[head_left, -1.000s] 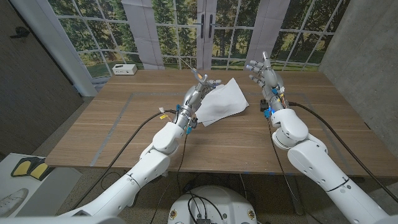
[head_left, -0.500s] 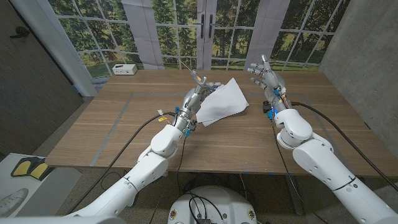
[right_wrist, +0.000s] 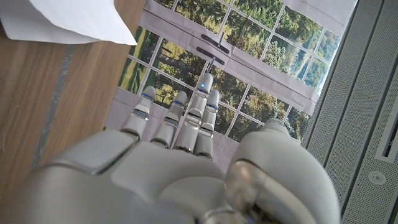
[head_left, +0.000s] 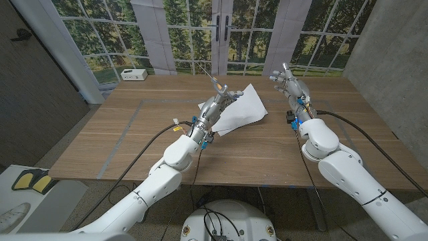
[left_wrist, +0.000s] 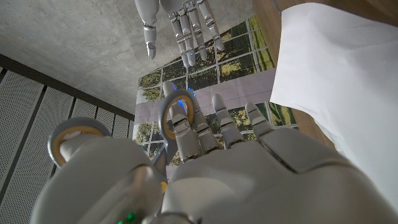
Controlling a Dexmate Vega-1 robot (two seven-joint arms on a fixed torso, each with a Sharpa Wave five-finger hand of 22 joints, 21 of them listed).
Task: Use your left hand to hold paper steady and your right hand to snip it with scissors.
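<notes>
- Your left hand [head_left: 215,107] grips the scissors [head_left: 212,82], seemingly through the handle loops, beside the paper [head_left: 239,110] on the tabletop [head_left: 120,134].
- Your right hand [head_left: 289,86] hovers released, fingers spread, well apart from the paper, so nothing steadies it.

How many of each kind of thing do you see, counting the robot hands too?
2 robot hands: left robot hand, right robot hand
1 scissors, held in the left robot hand
1 paper, a white sheet on the table
1 box, small and white, at the table's far corner
Total: 5
</notes>
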